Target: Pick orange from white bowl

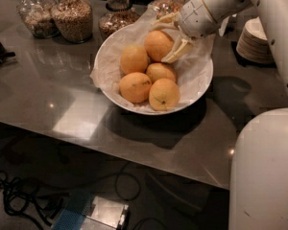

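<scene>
- The white bowl is set on the grey table, near the table's middle, and is lined with crinkled white paper.
- Five orange fruits are held in the bowl; the orange is placed at the far side of the pile, resting on the others.
- Four other oranges are grouped nearer and to the left of it, two of them marked with dark streaks.
- The gripper is reached in from the far right, over the bowl's far rim, at the orange.
- Its fingers are placed one on the far side of the orange and one on its near right side, so that the fruit is bracketed between them.
- Whether the pads are pressed against the skin cannot be told.
- The orange is seen inside the bowl, in contact with the fruit beneath it.
- Glass jars of grain-like contents are lined along the far edge of the table, left of the bowl.
- A stack of saucers is placed at the far right.
- Cables are seen on the floor below the near edge.
</scene>
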Robot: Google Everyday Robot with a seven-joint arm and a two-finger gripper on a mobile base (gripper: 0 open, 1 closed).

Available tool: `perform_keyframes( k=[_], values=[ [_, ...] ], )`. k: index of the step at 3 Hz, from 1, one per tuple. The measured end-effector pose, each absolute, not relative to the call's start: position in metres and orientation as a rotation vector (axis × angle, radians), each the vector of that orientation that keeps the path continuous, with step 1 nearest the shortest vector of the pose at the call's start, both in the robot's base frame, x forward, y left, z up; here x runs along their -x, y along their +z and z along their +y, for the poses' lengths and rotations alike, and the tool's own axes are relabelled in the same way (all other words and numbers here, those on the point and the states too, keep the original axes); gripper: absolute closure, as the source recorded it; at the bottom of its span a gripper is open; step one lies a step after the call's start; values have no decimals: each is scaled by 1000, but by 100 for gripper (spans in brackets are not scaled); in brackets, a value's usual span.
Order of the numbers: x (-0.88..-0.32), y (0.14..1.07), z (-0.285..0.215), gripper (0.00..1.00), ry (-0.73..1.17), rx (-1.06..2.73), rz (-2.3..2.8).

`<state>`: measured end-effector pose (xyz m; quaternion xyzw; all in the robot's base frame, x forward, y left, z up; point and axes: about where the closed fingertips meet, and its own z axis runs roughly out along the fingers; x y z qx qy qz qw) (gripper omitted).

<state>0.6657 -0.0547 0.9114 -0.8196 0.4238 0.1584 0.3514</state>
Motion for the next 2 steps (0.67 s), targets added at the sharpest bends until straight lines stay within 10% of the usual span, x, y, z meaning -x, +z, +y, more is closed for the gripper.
perform_keyframes(
  k=[2],
  values=[
    [-670, 907, -49, 83, 439, 2152, 1093]
  ],
)
